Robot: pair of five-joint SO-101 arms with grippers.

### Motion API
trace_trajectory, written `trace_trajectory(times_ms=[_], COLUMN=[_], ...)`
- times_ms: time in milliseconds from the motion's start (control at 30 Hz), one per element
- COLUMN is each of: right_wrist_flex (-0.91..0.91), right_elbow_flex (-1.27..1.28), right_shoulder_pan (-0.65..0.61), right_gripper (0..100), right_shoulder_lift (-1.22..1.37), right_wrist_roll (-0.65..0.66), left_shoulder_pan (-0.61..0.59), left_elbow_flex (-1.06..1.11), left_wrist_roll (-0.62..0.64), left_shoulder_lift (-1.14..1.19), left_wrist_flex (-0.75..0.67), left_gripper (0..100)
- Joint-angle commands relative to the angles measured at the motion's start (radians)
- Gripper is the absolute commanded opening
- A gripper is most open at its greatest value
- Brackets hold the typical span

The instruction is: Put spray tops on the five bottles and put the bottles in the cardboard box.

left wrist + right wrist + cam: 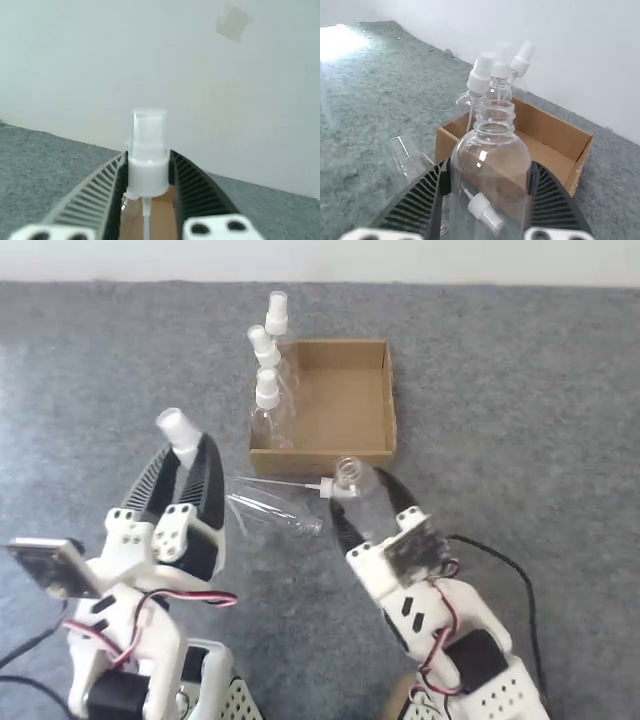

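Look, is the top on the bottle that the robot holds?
Off. The bottle in the right gripper has a bare threaded neck; the left gripper holds a spray top.

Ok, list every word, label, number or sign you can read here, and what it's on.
No readable text in any view.
The cardboard box: plain brown, no print.
The gripped bottle and the three capped bottles at the box: clear, no labels.
The spray top: plain white.
The pale patch on the wall: blank.
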Motion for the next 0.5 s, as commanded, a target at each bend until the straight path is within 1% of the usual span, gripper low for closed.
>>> trace_trajectory(times_ms=[0,200,467], right_wrist_flex=[-0.079,-0.085,-0.093], right_elbow_flex=[0.025,0.041,0.083], right_shoulder_pan=[-0.038,-0.067,-0.17], right_gripper=[11.9,12.1,12.3], right_shoulder_lift=[-0.018,-0.018,-0.018], right_wrist_roll=[0.058,0.072,0.077], left_shoulder_pan=[-0.066,-0.144,-0.153], left_elbow_flex=[-0.01,-0.01,-0.012], left_wrist_roll=[0.017,0.074,0.086], left_shoulder_lift=[-0.009,-0.009,-0.009], left_wrist_flex=[-0.052,-0.052,-0.052], left_gripper=[1,1,1])
